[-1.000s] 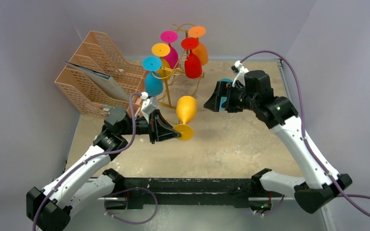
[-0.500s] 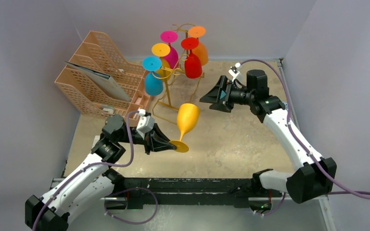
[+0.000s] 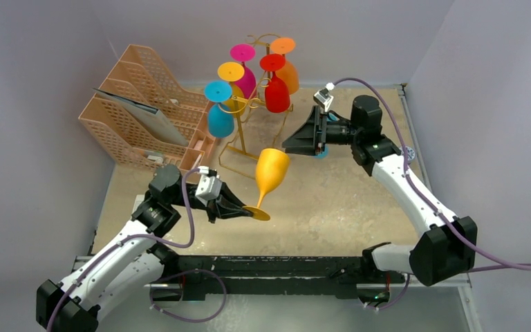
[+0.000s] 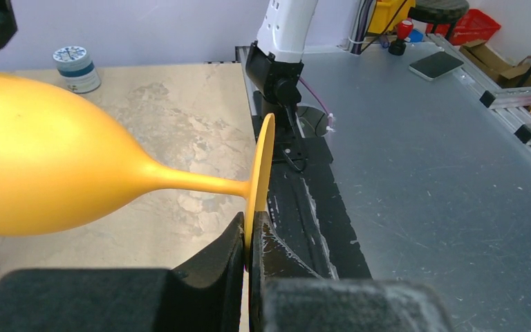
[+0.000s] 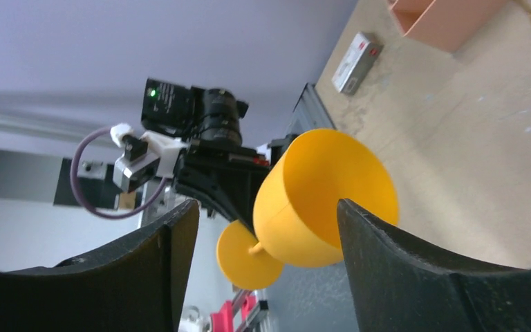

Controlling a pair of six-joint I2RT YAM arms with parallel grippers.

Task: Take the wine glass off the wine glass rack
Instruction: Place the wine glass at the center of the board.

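Note:
My left gripper [image 3: 243, 209] is shut on the round foot of a yellow-orange wine glass [image 3: 269, 173] and holds it tilted above the table, bowl pointing away. In the left wrist view the jaws pinch the foot [image 4: 259, 187] edge-on, and the left gripper [image 4: 254, 238] sits at the foot's lower rim. The gold wire wine glass rack [image 3: 247, 104] stands at the back with several coloured glasses hanging on it. My right gripper [image 3: 292, 144] is open and empty, just right of the held glass's bowl. In the right wrist view the glass [image 5: 321, 200] shows beyond the open fingers [image 5: 415, 270].
A peach lattice file organizer [image 3: 142, 104] stands at the back left, with a small white box [image 5: 356, 62] on the table near it. A small blue-and-white tin [image 4: 76, 68] sits on the table behind the right arm.
My left gripper has drawn the yellow-orange glass toward the near edge and tipped it more upright. My right arm has swung left and up, its open gripper now close to the glass's bowl.

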